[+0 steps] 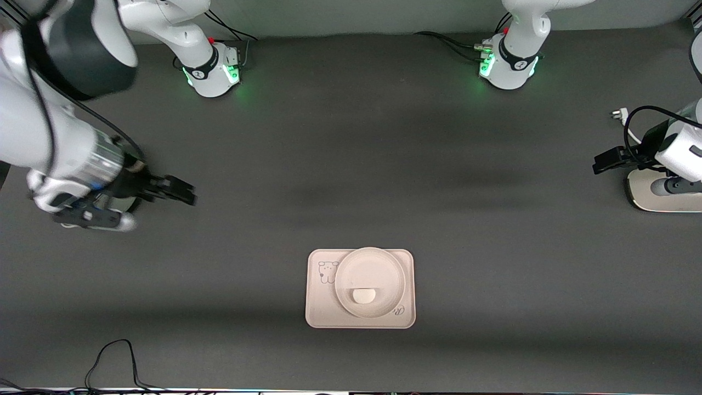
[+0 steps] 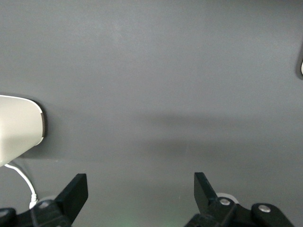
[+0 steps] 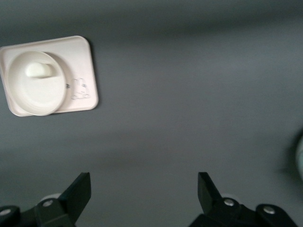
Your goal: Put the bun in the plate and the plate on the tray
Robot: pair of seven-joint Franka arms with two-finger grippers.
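Note:
The pinkish-beige tray [image 1: 321, 307] lies on the table near the front camera, midway between the arms' ends. The round cream plate [image 1: 370, 274] sits on the tray, and the small off-white bun [image 1: 363, 295] lies in the plate on its side nearest the camera. The right wrist view also shows the tray [image 3: 87, 75], plate [image 3: 42, 94] and bun [image 3: 35, 70]. My right gripper [image 1: 186, 193] is open and empty at the right arm's end of the table, well away from the tray. My left gripper [image 1: 600, 163] is open and empty at the left arm's end.
A white rounded device [image 1: 641, 197] with a white cable [image 1: 622, 118] lies at the left arm's end, under the left gripper; it shows in the left wrist view [image 2: 19, 127]. Black cables [image 1: 115, 362] lie at the table edge nearest the camera. Arm bases [image 1: 214, 68] stand along the top.

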